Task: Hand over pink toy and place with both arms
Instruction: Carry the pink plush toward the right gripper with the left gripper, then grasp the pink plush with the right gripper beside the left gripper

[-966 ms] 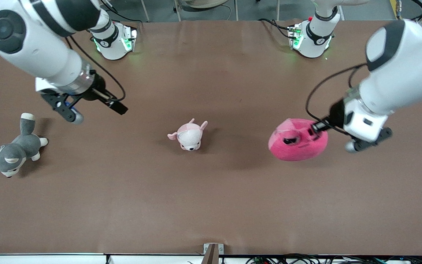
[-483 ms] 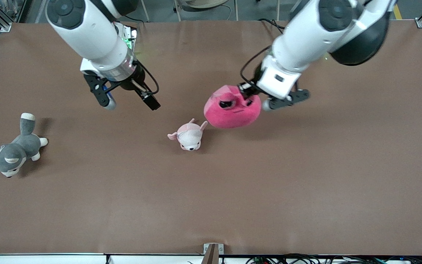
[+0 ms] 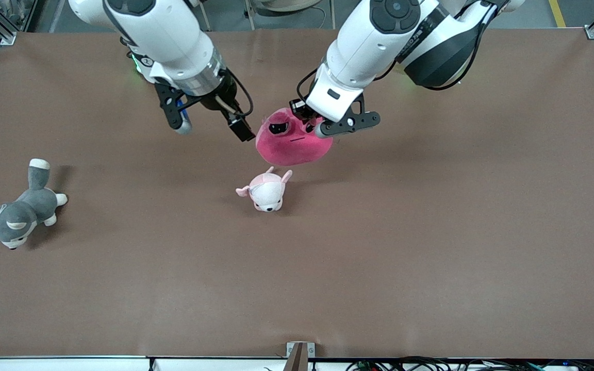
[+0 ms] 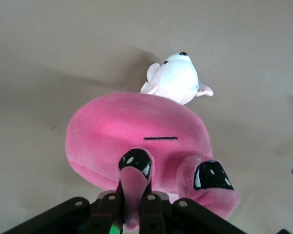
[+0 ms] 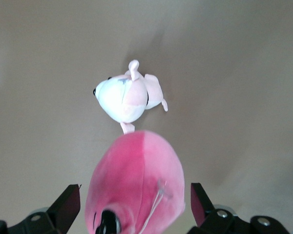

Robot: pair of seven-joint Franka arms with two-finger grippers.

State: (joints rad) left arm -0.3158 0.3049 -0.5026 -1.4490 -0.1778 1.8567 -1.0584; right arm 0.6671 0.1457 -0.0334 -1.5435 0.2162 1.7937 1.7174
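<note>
The pink toy (image 3: pixel 289 147) hangs in the air over the middle of the table, above the small puppy plush. My left gripper (image 3: pixel 308 125) is shut on a fold of the pink toy (image 4: pixel 132 126) beside one black eye; in the left wrist view that gripper (image 4: pixel 134 209) pinches the fold tightly. My right gripper (image 3: pixel 212 126) is open just beside the toy, toward the right arm's end. In the right wrist view the pink toy (image 5: pixel 136 180) shows between the spread fingers of the right gripper (image 5: pixel 134 195), and neither finger touches it.
A small pale pink-and-white puppy plush (image 3: pixel 266 191) stands on the brown table (image 3: pixel 379 257) under the toy, nearer the front camera; it also shows as the puppy (image 4: pixel 176 80) and the puppy (image 5: pixel 124 97). A grey husky plush (image 3: pixel 16 214) lies at the right arm's end.
The left arm has carried the pink toy from its own end of the table to above the middle. The right arm has swung in from its end, open, up to the toy.
</note>
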